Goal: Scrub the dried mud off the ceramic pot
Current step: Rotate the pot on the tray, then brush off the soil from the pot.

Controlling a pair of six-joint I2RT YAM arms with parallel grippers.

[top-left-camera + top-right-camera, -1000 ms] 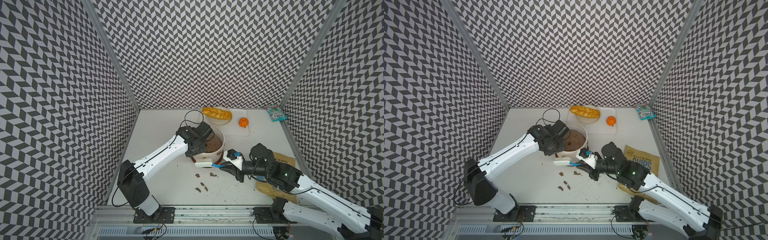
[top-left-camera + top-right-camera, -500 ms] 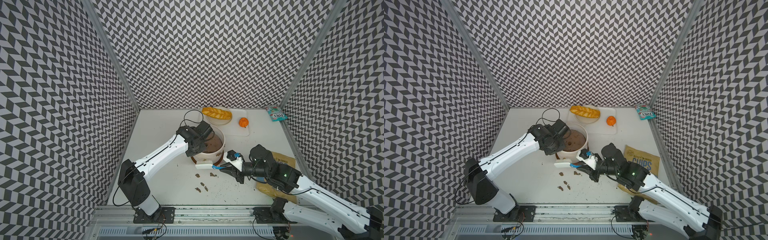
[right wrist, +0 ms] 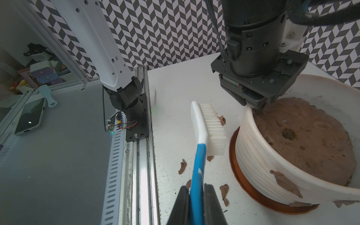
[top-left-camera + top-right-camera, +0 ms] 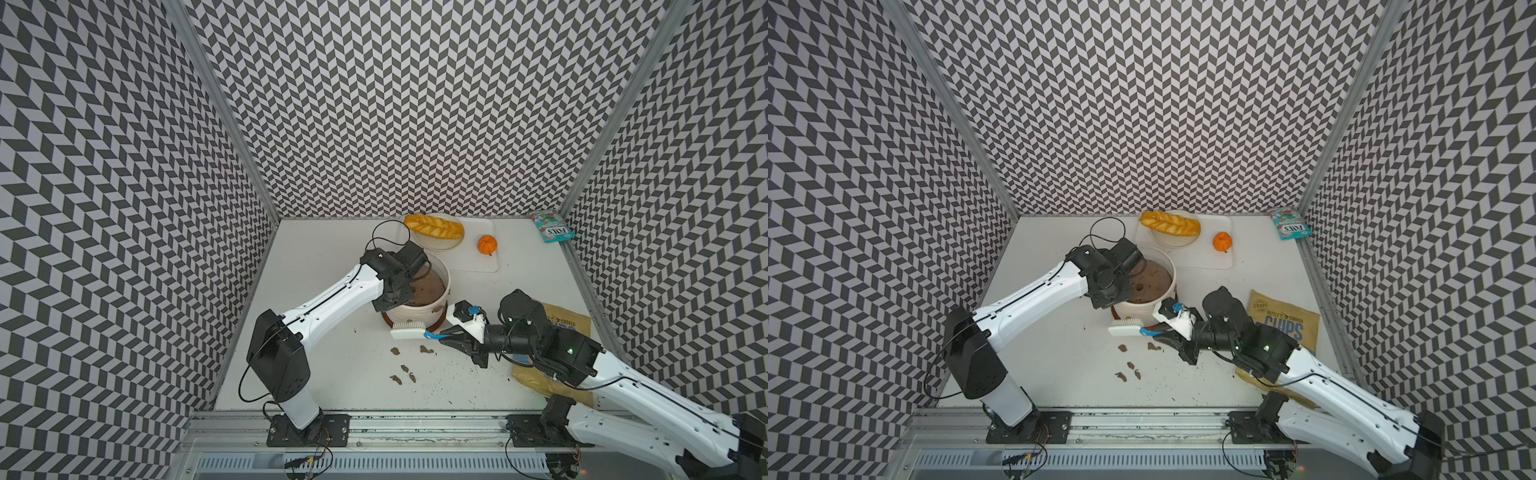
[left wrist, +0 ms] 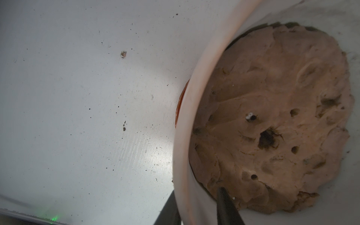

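**Mud-streaked pot with brush at its wall**

The ceramic pot (image 4: 417, 312), white and ribbed on a brown saucer (image 3: 236, 175), stands mid-table (image 4: 332, 270). Dried mud (image 3: 285, 183) streaks its wall and lies in flakes at its 6 o'clock. The left hand (image 5: 195, 191) straddles the 9 o'clock rim; whether it pinches cannot be told. The right hand (image 3: 196, 190) is clamped on the brush (image 4: 409, 332), bristles just beside the 6 o'clock wall. Bare table opens toward 9 o'clock. The left arm has visibly shifted a little to the right since a second ago.

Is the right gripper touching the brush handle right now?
Touching: in the right wrist view the right gripper has both fingers clamped on the brush handle.
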